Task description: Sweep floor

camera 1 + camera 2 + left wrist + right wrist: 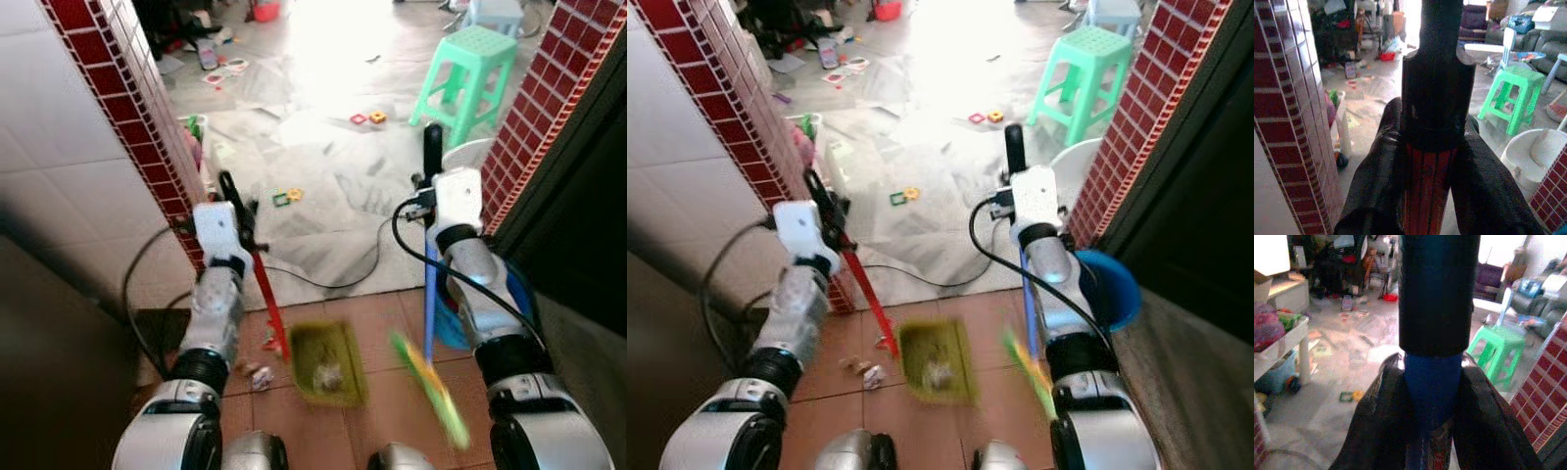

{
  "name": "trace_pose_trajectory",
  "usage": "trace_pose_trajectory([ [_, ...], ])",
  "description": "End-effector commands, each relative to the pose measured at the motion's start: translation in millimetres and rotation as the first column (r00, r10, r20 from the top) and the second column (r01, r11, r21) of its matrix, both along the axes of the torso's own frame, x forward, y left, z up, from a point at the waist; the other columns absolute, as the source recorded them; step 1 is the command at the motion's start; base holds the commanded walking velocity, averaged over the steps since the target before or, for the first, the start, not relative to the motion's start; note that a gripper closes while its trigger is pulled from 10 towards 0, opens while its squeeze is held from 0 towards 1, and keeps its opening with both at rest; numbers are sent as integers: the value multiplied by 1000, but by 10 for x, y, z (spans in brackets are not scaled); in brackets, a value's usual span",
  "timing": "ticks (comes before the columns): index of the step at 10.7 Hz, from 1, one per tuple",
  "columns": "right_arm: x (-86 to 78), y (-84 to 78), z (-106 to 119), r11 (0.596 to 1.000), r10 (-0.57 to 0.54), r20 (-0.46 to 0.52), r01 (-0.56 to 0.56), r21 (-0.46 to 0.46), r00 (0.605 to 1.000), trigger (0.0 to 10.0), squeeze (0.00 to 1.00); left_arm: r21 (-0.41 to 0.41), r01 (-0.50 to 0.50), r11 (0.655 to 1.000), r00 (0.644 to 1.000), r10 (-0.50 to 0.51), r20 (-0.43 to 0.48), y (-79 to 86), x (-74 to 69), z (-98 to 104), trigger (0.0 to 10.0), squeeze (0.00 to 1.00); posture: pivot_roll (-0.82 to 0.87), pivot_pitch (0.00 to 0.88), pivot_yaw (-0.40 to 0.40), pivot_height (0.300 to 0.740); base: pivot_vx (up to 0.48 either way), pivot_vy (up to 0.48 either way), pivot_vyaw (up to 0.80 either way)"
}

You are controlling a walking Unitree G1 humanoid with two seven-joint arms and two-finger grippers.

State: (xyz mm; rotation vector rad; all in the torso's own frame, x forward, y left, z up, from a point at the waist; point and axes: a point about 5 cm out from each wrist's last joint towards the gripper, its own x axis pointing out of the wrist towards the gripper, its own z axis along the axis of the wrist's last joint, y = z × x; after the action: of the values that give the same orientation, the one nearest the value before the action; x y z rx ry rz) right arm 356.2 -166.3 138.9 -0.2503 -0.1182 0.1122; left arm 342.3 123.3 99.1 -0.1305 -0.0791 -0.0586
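The left gripper (233,196) has its jaws closed around the red handle (266,294) of a green dustpan (328,364), which sits on the terracotta floor tiles (382,323) with debris (328,375) inside. The right gripper (432,162) is clamped on the blue broom handle (430,284); its green bristles (431,390) blur beside the dustpan. Scraps (257,375) lie near the pan, and a green stool (468,73) stands beyond.

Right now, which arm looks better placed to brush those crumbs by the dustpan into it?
Probably the right: its hand grips the blue-handled broom. The left hand holds the red-handled green dustpan, beside the scraps on the terracotta tiled floor.
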Motion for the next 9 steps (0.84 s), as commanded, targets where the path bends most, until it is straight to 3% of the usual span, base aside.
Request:
trace_pose_trajectory([
  [1, 108, 174, 235, 994, 105, 66, -103, -29, 992, 10000, 0, 2, -21, 1000, 999, 21, 50, 6, 44, 177, 10000, 0, -173, 0, 125, 740, 0, 0, 0],
  [3, 117, 240, 180, 988, 149, 27, -148, -44, 988, 10000, 0, 40, 11, 999, 997, -14, 77, -26, 6, 209, 10000, 0, -176, 0, 121, 740, 0, 0, 0],
  [4, 69, 312, 194, 982, 180, 51, -182, 45, 982, 10000, 0, 52, 33, 998, 998, -36, 60, -10, -89, 140, 10000, 0, -165, 0, 117, 740, 0, 0, 0],
  [6, 38, 349, 239, 977, 135, 103, -149, 151, 986, 10000, 0, -17, 50, 999, 998, -50, 31, 2, -178, 144, 10000, 0, -160, 0, 112, 740, 0, 0, 0],
  [7, 19, 381, 214, 979, 19, 124, -44, 199, 992, 10000, 0, -20, 13, 1000, 999, -12, 35, 46, -185, 143, 10000, 0, -152, 0, 113, 740, 0, 0, 0],
  [8, 89, 310, 281, 969, -95, 140, 59, 238, 986, 10000, 0, 1, 12, 1000, 1000, -12, 28, 3, -154, 152, 10000, 0, -148, 0, 121, 740, 0, 0, 0],
  [9, 154, 251, 343, 957, -128, 134, 88, 275, 983, 10000, 0, 4, 23, 1000, 999, -23, 40, -43, -124, 196, 10000, 0, -148, 0, 123, 740, 0, 0, 0],
])
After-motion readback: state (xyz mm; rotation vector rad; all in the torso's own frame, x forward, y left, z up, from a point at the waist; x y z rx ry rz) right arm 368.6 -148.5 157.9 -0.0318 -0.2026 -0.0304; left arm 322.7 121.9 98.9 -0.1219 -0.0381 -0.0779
